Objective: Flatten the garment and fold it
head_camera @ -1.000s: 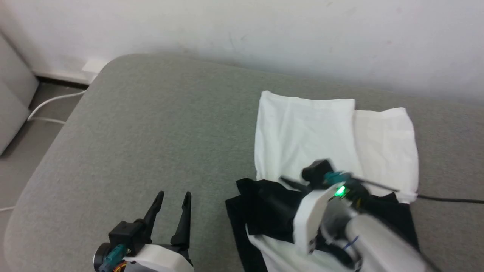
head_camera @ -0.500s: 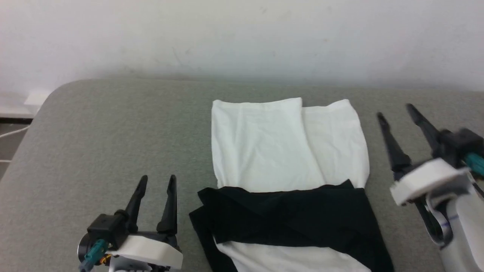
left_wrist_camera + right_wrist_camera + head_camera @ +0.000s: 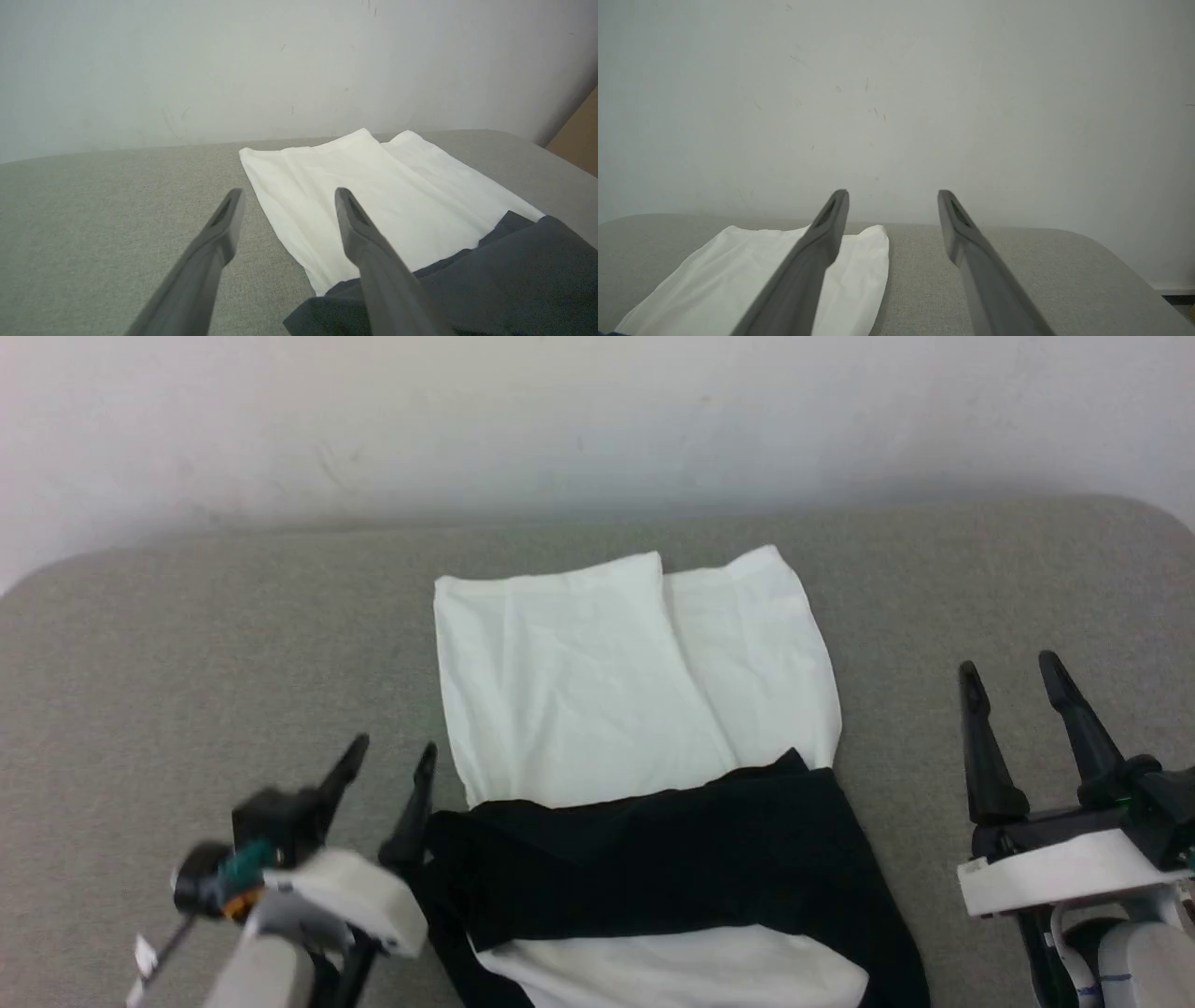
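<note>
The left gripper (image 3: 393,753) hovers at the near left, wide open and empty. Its fingers are just beside the shirt (image 3: 597,691), which lies partly folded in the middle of the grey cushion (image 3: 187,663). The right gripper (image 3: 1009,670) is at the near right, apart from the shirt, also wide open and empty.

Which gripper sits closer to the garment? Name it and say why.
The left gripper: one of its fingers is right beside the garment, at its black sleeves, while the right gripper stands clear over bare grey cushion.

place: indoor room, kind unclear | cues: grey fabric-covered cushion (image 3: 187,644), scuffed white wall (image 3: 597,420) behind it
</note>
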{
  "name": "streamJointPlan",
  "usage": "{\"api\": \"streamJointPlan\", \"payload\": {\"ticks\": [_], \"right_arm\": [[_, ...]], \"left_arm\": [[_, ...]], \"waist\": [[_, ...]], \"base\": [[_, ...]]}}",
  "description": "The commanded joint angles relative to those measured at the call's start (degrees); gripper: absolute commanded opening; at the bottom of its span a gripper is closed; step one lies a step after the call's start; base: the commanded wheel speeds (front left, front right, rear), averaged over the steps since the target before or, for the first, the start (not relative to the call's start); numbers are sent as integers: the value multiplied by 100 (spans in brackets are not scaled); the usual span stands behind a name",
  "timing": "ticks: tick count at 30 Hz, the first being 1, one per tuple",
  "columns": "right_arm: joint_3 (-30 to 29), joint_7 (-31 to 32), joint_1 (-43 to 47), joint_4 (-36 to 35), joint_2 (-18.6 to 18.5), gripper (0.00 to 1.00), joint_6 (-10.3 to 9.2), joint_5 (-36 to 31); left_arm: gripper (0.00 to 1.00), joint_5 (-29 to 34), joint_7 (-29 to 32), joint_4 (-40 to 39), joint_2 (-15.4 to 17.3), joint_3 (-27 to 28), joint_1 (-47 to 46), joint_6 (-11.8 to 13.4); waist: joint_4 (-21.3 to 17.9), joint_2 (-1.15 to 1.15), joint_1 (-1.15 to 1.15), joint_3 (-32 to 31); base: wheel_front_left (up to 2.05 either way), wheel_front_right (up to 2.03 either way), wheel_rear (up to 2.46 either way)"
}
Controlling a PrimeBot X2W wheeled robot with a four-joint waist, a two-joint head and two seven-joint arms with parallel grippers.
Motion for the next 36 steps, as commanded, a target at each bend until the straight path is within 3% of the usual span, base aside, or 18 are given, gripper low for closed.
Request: {"api": "streamJointPlan", "payload": {"ticks": [1, 7, 13, 17, 21, 26, 31, 36], "right_arm": [[13, 29, 28, -94, 33, 100, -5, -51], [36, 176, 18, -595, 132, 100, -5, -66], [40, 40, -67, -595, 240, 100, -5, 21], [153, -64, -180, -473, 278, 100, -5, 69], [231, -157, -302, -346, 296, 100, -5, 106], [215, -245, -379, -185, 305, 100, -5, 173], [232, -319, -432, -83, 307, 100, -5, 262], [238, -359, -474, -38, 307, 100, -5, 290]], "left_arm": [[100, 57, 114, 41, 111, -36, -235, -38], [100, -381, 1552, 259, 773, -313, -1698, -147], [100, -966, 3223, 623, 1657, -877, -3233, -159], [100, -1466, 4118, 1206, 2004, -1011, -4060, -160], [100, -1778, 4997, 1805, 2085, -907, -4555, -114], [100, -1978, 5490, 2160, 2180, -800, -4851, -32], [100, -1609, 5549, 2325, 2467, -1011, -4911, 38], [100, -1550, 5538, 2576, 2480, -1090, -4887, 80]], "waist": [[-302, 0, 0, 379], [-721, 0, 0, 1166], [-1094, 0, 0, 1718], [-1284, 0, 0, 1959], [-1451, 0, 0, 2121], [-1593, 0, 0, 2279], [-1653, 0, 0, 2396], [-1639, 0, 0, 2463]], "base": [[0, 0, 0], [0, 0, 0], [0, 0, 0], [0, 0, 0], [0, 0, 0], [0, 0, 0], [0, 0, 0], [0, 0, 0]]}}
